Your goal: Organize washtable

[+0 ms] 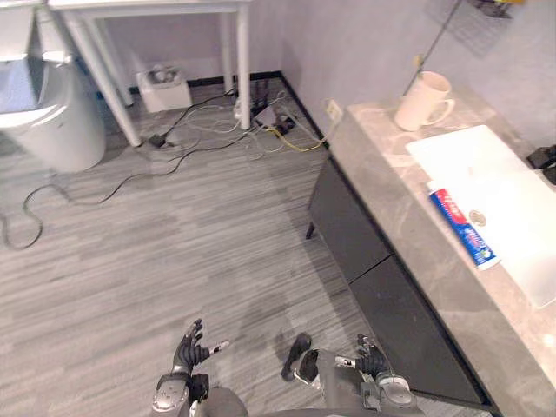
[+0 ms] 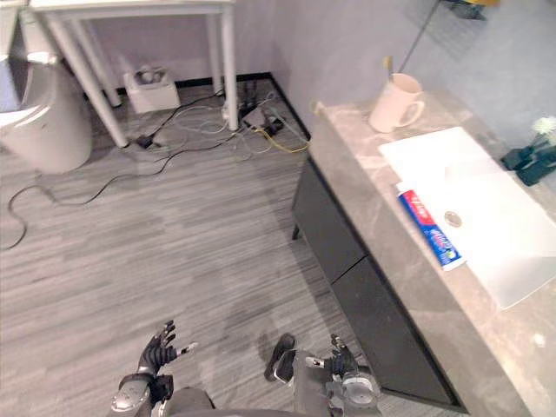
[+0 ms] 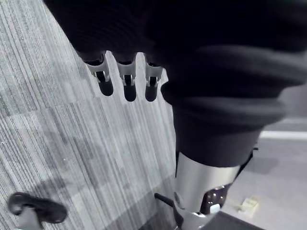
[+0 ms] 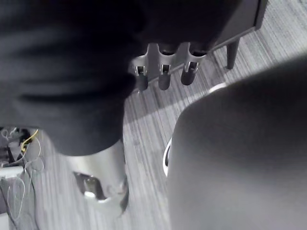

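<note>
Left hand and right hand hang low above the floor, fingers loosely spread.

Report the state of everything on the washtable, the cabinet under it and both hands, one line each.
Mug: upright on the countertop, thin handle standing in it.
Toothpaste tube: lying flat along the basin's front edge.
Basin: nothing lying in its bowl.
Cabinet doors: shut.
Left hand: open, low over the floor, holding nothing.
Right hand: open, low by the cabinet, holding nothing.
</note>
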